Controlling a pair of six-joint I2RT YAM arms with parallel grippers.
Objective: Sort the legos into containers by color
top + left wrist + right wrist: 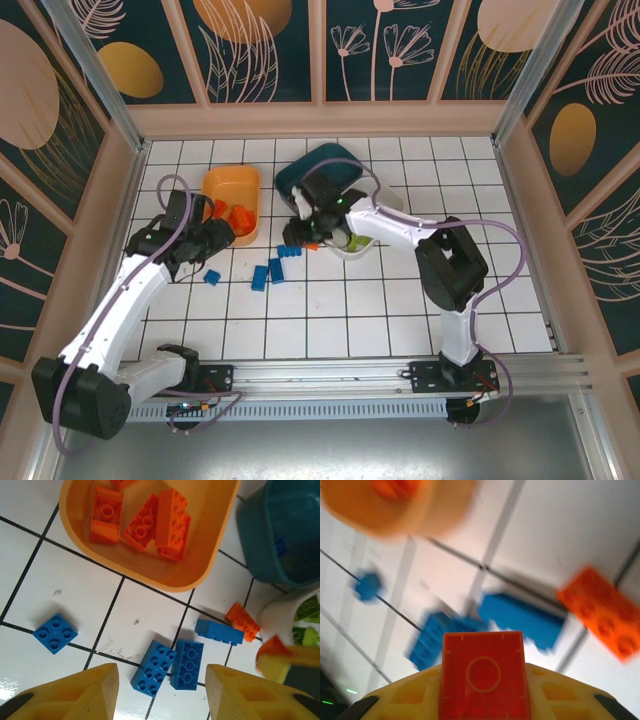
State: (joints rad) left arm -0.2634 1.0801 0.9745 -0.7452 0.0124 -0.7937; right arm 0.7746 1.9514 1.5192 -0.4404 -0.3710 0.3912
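L fingers point(85, 692) are half open w/ nothing btwn them, hanging over the white tiled counter point(75, 580) on the near side of the orange tray point(200, 575). Under them in L wrist view:
- Two long blue legos point(153, 667) lie side by side, touching.
- A third long blue lego point(218, 631) lies a bit further toward the trays, w/ a loose orange lego point(242, 622) right against its end.
- A small square blue lego point(55, 632) sits well apart, on the left of that frame.

The orange tray holds several orange legos point(150, 522) packed close together.

R fingers point(555, 692) are closed on an orange-red lego point(482, 677), gripping it by its sides w/ the hollow underside facing the R wrist cam. It's held clear of the counter, above the blue legos and near the loose orange one. Background in that view is blurred.

From the top cam the R fingers sit btwn the orange tray and the white tray point(350, 250), just in front of the teal tray point(325, 170).

The teal tray has one blue piece inside point(281, 545). The white tray has lime green legos point(306, 625) in it, part-hidden by the R arm from above; can't tell how many.
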